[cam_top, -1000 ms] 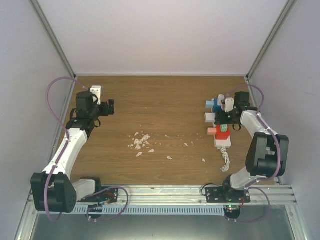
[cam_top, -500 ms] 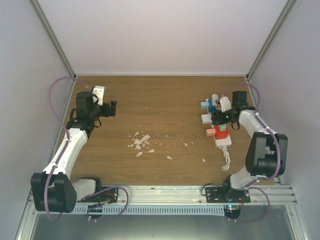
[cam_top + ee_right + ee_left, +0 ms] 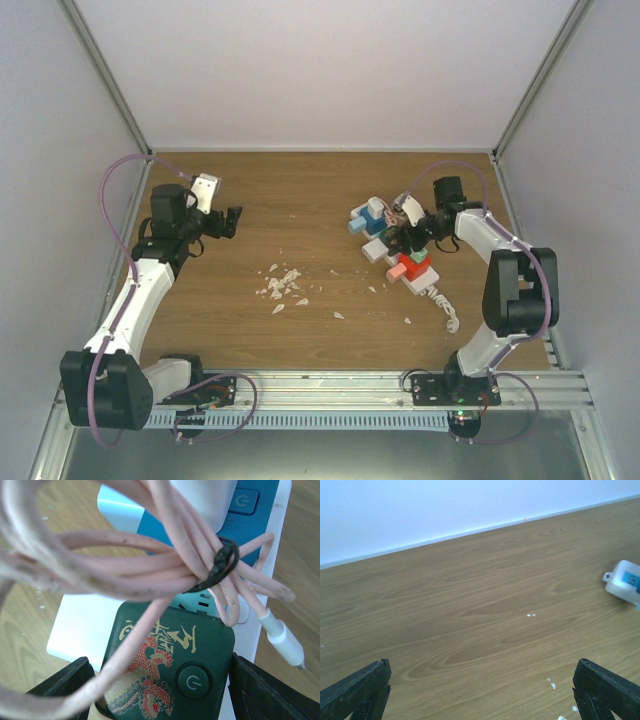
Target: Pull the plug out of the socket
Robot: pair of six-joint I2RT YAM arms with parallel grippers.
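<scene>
Starting at 9 o'clock on the table (image 3: pixel 300 190), your left gripper (image 3: pixel 229 221) hangs with its jaws spread wide over bare wood, well apart from the work, where it cannot foul the pull. It has open room everywhere except toward the left wall. Nearer the middle, toward 6 o'clock, white scraps (image 3: pixel 281 284) litter the wood and look like no obstacle. The socket (image 3: pixel 82 625) lies aslant at 3 o'clock, crowded with coloured plugs, its coiled cord (image 3: pixel 447 312) trailing toward 5 o'clock. Your right gripper (image 3: pixel 417 238) sits low over it, one finger on each flank of a dark green plug (image 3: pixel 170 665) with a dragon print, probably placed to clamp it and draw it off. Whether the jaws press on it you cannot tell. A pink cable bundle (image 3: pixel 150 565), cinched by a black tie (image 3: pixel 224 562), drapes over the plug and could snag. Nothing holds the strip down, so expect it to lift. Room is tight toward the right wall; upward looks clearest.
</scene>
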